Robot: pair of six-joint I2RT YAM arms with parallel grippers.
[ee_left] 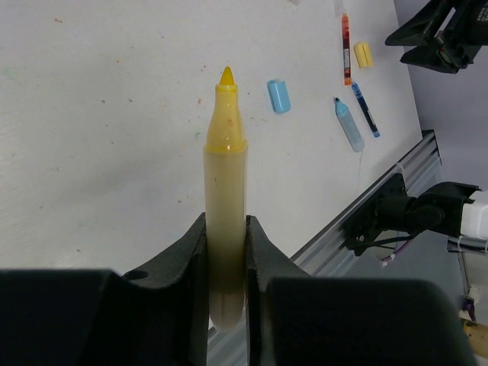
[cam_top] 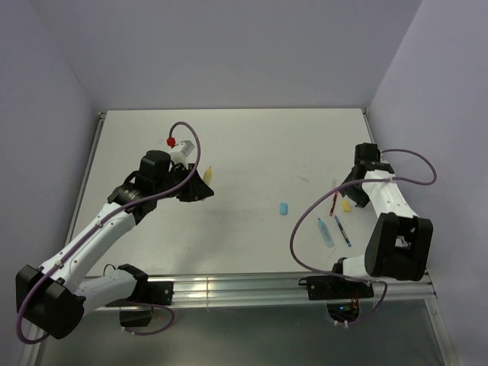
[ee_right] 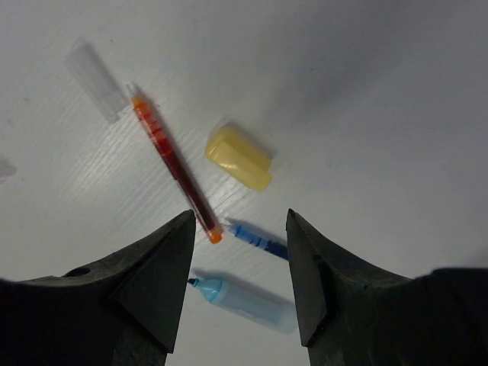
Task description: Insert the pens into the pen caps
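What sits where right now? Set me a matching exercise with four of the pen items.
Things:
1. yellow marker
2. yellow cap
3. light blue cap
4. red pen

Places:
A. lies alone mid-table
B. one end next to a clear cap
C. clamped in the left hand
D. lies beside the red pen

Pairs: 1-C, 2-D, 3-A, 4-B
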